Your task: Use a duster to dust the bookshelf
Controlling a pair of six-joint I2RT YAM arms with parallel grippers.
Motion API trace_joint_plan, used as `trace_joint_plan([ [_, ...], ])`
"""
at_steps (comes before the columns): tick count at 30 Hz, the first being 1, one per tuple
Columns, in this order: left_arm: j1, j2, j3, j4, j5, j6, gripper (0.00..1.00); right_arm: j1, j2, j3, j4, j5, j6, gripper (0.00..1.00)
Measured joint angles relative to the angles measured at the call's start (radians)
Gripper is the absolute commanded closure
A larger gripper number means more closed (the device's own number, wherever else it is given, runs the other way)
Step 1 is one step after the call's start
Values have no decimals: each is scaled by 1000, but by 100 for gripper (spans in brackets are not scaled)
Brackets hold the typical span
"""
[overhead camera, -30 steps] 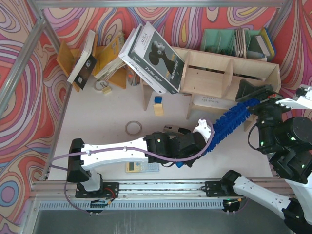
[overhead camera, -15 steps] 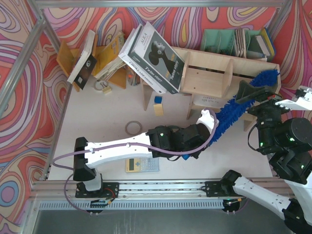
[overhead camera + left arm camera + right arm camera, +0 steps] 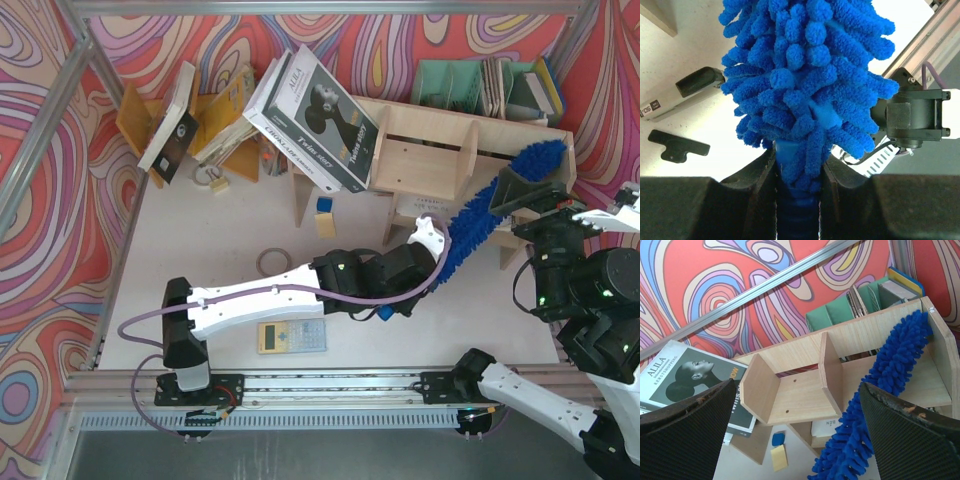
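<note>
My left gripper point(image 3: 430, 255) point(image 3: 799, 167) is shut on the short blue handle of the fluffy blue duster point(image 3: 482, 213) point(image 3: 805, 75). The duster slants up to the right, and its tip lies over the right compartment of the pale plywood bookshelf point(image 3: 425, 155), near the end panel. The right wrist view shows the duster point(image 3: 880, 390) lying across that right compartment of the bookshelf point(image 3: 800, 400). My right gripper point(image 3: 570, 200) point(image 3: 796, 387) hovers over the front of the shelf's right compartment, open, with nothing between its fingers.
Large books point(image 3: 310, 105) lean on the shelf's left end. An orange rack point(image 3: 140, 120) stands back left and a green file organiser point(image 3: 480, 85) behind the shelf. A tape ring point(image 3: 274, 263), a calculator point(image 3: 292, 337) and small blue and yellow blocks point(image 3: 324, 215) lie on the table.
The left arm reached farther forward and right, swinging the duster's tip up from beside the right gripper onto the shelf's right compartment. The right arm barely moved.
</note>
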State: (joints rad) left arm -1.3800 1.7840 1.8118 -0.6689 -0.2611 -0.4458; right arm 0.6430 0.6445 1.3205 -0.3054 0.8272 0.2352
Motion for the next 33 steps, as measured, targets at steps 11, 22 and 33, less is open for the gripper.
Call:
trace_joint_plan([
  [11, -1, 27, -7, -17, 56, -15, 100, 0, 0, -7, 0, 4, 0, 1],
  [22, -72, -27, -44, -48, 61, -11, 100, 0, 0, -7, 0, 6, 0, 1],
  [33, -79, -152, -157, -95, 67, -20, 100, 0, 0, -8, 0, 7, 1, 1],
])
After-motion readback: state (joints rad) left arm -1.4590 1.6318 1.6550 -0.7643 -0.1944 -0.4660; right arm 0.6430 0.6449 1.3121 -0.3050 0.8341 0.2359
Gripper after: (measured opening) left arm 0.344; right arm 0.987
